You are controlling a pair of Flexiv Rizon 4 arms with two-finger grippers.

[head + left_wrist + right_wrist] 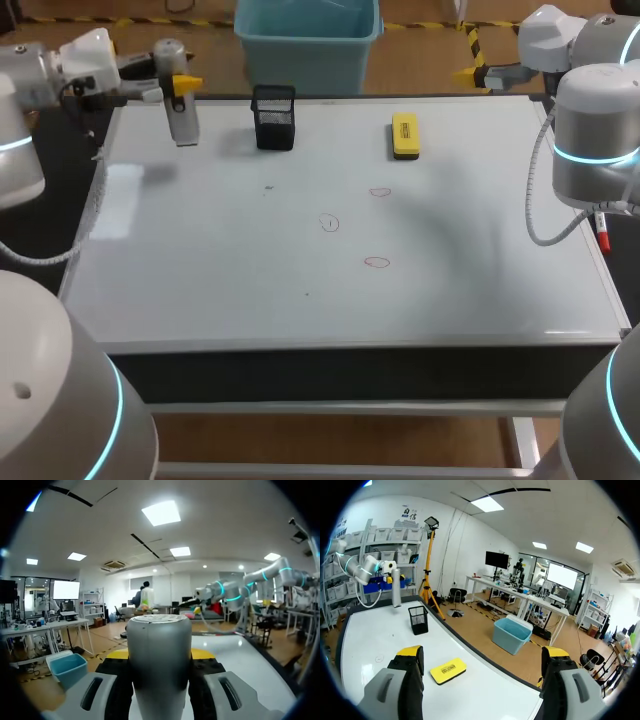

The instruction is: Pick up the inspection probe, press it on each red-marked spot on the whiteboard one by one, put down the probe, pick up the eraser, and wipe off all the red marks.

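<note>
L claw (160,655) clamped on grey metal cylinder probe (159,640), roughly upright over far-left corner of white whiteboard counter (250,280). Probe looks rigid, smooth, prob slippery w/ some weight, so mid-body grip seems right. R claw (482,652) wide, empty. Yellow block eraser (404,135) on far side, apart from black mesh holder (273,117); prob light, take across narrow sides. Red circles (379,192) mid-board.

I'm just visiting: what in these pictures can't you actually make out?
- Head view: the right hand is partly hidden behind its own arm.
- Left wrist view: the probe in the left hand covers much of the whiteboard; no red marks show.
- Head view: inside the black mesh holder is too dark to read.
- Head view: the middle mark is too faint to tell its colour.
</note>
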